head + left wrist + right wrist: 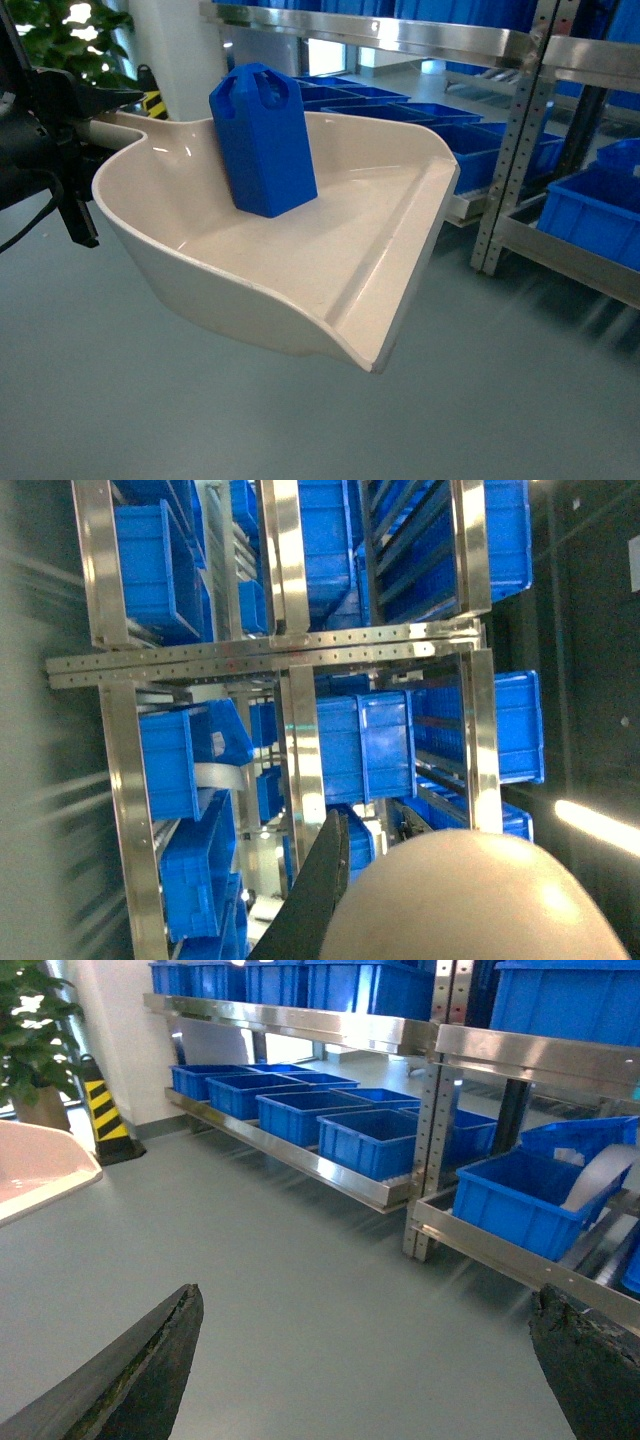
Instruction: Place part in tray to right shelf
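Ahead of the left gripper (85, 125), clamping the handle, the part (264, 140) is standing loose in the glossy tray (250, 285), likely sliding on tilt; right gripper (365, 1360) is gaping wide, empty.

The part (263, 140) is a bright-blue plastic block with a rectangular body and a peaked top pierced by holes. It stands upright, slightly tilted, inside the tray (300, 290), toward 11 o'clock of the tray's floor, close to the back wall.

The tray is a glossy cream-white scoop with raised curved sides and a flat lip that points toward 4 o'clock in the head view. It is held in the air above the grey floor, its handle running off toward 10 o'clock.

The shelf (560, 255) is a stainless-steel rack at 2 to 3 o'clock, carrying blue crates, well apart from the tray.
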{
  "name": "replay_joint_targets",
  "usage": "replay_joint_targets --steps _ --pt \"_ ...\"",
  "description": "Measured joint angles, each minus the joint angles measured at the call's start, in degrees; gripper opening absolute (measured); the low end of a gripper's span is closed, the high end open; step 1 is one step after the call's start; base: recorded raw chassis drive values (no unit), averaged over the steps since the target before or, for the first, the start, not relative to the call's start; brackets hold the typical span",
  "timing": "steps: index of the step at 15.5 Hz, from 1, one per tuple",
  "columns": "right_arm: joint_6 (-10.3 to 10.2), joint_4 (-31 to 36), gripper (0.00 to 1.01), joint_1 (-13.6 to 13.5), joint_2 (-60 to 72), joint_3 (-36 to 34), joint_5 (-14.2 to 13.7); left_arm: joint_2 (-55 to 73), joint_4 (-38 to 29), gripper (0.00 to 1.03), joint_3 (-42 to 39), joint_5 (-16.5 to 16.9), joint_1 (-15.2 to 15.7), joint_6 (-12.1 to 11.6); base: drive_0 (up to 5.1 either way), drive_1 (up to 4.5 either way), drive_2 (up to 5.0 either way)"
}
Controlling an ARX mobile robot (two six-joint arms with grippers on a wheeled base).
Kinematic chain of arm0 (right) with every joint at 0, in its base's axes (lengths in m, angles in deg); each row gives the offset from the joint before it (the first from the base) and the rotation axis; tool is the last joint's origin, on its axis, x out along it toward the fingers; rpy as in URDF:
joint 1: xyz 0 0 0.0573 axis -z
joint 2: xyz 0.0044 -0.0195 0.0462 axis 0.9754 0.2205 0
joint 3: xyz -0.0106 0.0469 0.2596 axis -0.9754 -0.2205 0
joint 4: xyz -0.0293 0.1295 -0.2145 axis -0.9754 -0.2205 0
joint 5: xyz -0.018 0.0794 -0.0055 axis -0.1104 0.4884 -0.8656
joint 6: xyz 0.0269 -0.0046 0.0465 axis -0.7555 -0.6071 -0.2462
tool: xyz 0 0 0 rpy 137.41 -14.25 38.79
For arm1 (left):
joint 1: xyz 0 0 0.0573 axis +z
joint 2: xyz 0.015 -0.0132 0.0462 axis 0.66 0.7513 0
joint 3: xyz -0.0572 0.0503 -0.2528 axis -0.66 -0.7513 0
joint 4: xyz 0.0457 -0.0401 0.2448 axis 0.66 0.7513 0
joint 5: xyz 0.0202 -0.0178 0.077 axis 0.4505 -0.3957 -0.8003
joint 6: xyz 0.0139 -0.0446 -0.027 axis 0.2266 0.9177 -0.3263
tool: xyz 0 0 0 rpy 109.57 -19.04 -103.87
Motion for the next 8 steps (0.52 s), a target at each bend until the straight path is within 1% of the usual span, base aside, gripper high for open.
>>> replay_joint_targets --steps 8 --pt "0.0 0.0 0.98 0.0 0.0 0.0 0.0 0.0 0.0 0.12 0.0 0.0 0.0 0.0 -1.7 -1.73 -1.7"
